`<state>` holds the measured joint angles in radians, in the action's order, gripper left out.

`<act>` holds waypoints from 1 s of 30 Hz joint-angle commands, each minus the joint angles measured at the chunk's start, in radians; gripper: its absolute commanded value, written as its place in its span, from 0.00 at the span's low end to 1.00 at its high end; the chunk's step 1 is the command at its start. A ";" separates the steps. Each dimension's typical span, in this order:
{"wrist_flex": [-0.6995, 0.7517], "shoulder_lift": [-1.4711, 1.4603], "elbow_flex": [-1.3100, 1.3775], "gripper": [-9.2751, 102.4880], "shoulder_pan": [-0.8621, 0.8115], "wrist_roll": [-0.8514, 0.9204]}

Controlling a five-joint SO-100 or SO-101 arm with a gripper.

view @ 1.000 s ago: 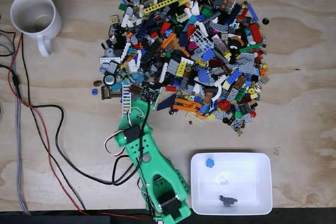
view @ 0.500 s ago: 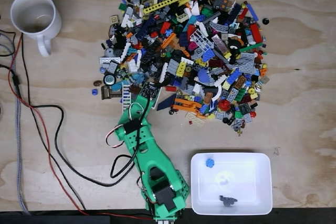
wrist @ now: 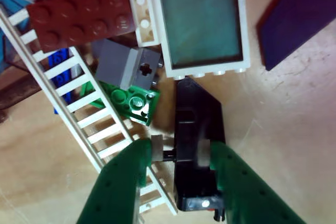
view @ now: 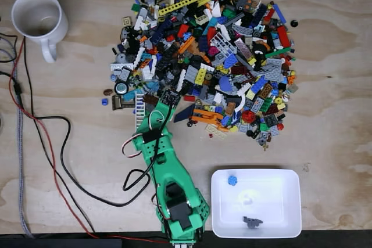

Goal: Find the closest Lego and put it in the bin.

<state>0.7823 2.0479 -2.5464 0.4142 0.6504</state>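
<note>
Beside the white ladder [wrist: 79, 103], the hand [wrist: 181, 156] holds a black piece [wrist: 197, 124], green brick [wrist: 131, 100] just beyond.

One mug [view: 38, 18], one bin [view: 256, 202] holding two Lego pieces, one big Lego pile [view: 206, 50], too many to count.

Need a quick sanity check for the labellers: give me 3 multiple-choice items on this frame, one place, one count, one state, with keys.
1. Where does the white mug stand in the fixed view?
A top left
B bottom right
C inside the bin

2. How many pieces lie in the white bin?
A none
B two
C six

3. What sits between the gripper fingers in the wrist view?
A nothing
B the white ladder
C a black piece

Key: 1 A, it stands left of the Lego pile. 2 B, one blue, one dark. 3 C, the green fingers flank it.
</note>
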 commanded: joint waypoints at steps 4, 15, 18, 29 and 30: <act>-0.043 -0.040 0.005 0.18 -0.002 0.008; -0.028 -0.055 0.020 0.08 0.008 0.034; 0.040 -0.035 0.091 0.08 -0.044 0.052; 0.232 0.298 0.221 0.08 -0.293 0.403; 0.212 0.351 0.196 0.08 -0.333 0.446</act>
<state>1.0370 2.2166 -2.3577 0.1856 0.9541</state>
